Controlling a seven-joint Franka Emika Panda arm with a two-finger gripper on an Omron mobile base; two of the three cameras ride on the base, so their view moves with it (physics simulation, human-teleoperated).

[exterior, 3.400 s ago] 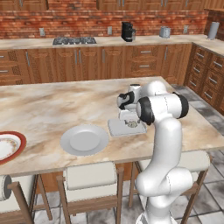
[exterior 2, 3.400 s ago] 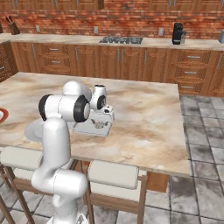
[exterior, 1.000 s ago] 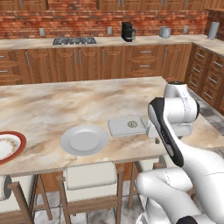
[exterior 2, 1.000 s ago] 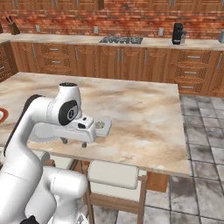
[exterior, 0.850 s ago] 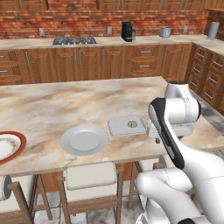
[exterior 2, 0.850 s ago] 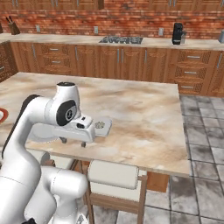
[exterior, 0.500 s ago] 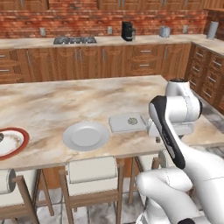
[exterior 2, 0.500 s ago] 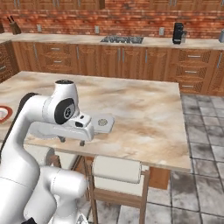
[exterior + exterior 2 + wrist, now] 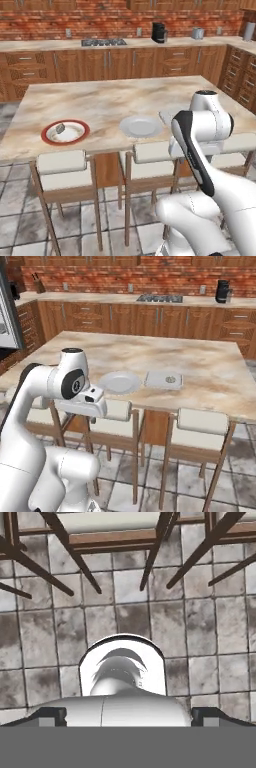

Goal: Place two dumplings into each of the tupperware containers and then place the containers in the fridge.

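Right base view: one big marble island [image 9: 210, 376] with three stools, one round plate, one pale container [image 9: 163, 379] holding one dumpling [image 9: 170, 379]. The base rolled left since earlier, so the red-rimmed plate [image 9: 65, 132] with another dumpling [image 9: 60, 128] came fully into the left base view. Gripper [image 9: 128, 718] jaws wide, empty, facing the floor tiles.
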